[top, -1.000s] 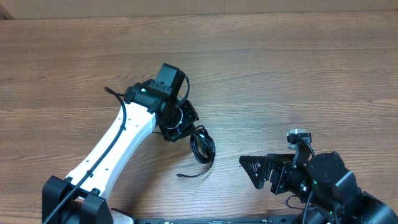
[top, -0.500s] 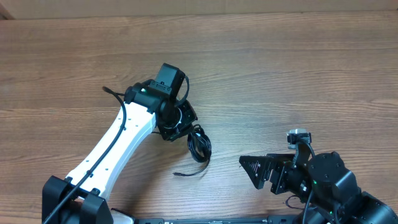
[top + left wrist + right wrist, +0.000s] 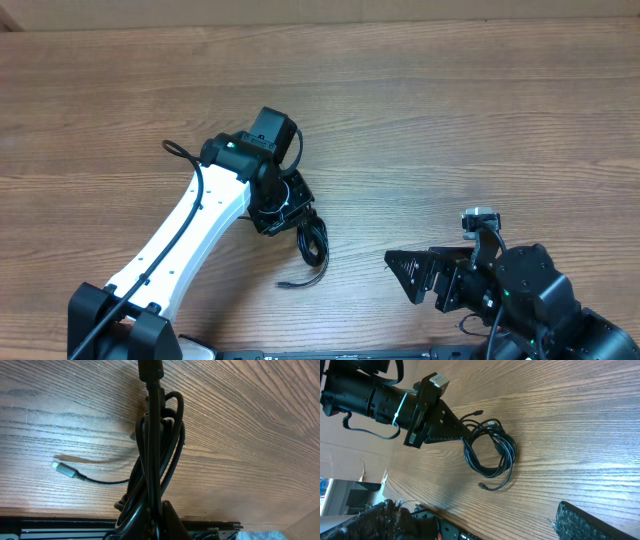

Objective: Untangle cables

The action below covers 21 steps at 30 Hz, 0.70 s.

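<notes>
The cables [image 3: 314, 242] form a small coiled black bundle at the table's middle, with a loose tail ending in a plug [image 3: 283, 285]. My left gripper [image 3: 298, 221] is shut on the bundle's upper loops. In the left wrist view the cables [image 3: 156, 455] run up from the left gripper [image 3: 156, 522], and a silvery plug [image 3: 60, 468] hangs above the wood to the left. The right wrist view shows the cables [image 3: 492, 452] hanging from the left gripper's fingers [image 3: 451, 424]. My right gripper [image 3: 412, 278] stands open at the lower right, apart from the bundle, holding nothing.
The wooden table [image 3: 480, 120] fills the view. The left arm [image 3: 180, 235] slants from the lower left up to the bundle. The right arm's base [image 3: 530, 295] sits at the lower right corner. A dark rail [image 3: 60, 527] runs along the table's near edge.
The left gripper has shifted slightly down and left, dragging the bundle and its loose tail leftward. The right arm has not moved.
</notes>
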Available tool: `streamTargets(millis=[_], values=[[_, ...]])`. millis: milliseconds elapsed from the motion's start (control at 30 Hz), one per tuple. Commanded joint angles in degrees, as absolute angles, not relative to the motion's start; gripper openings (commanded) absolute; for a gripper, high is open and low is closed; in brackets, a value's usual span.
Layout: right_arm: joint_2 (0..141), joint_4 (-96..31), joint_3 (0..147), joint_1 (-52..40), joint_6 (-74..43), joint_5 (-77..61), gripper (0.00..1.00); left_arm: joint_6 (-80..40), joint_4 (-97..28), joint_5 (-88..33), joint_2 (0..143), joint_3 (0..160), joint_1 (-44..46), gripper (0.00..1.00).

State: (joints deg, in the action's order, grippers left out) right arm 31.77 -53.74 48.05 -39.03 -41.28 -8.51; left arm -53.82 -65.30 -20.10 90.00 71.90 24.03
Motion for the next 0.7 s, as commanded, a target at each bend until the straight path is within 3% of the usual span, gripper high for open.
streamTargets(millis=[0,567,667], values=[[31.6,-53.7,48.4,-38.9,-40.6,-7.7,1.0,-52.7,-66.0,-19.9,88.7,73.1,24.1,0.04],[31.6,-48.2,48.3,-38.9,-38.5,-4.4,1.0,-58.9,-65.2,-20.6,88.7,73.1,24.1,0.04],[31.6,-48.6,48.9,-38.9,-37.0,-2.5,0.95,-58.9,-65.4,-21.1,88.3,73.1,23.2,0.04]])
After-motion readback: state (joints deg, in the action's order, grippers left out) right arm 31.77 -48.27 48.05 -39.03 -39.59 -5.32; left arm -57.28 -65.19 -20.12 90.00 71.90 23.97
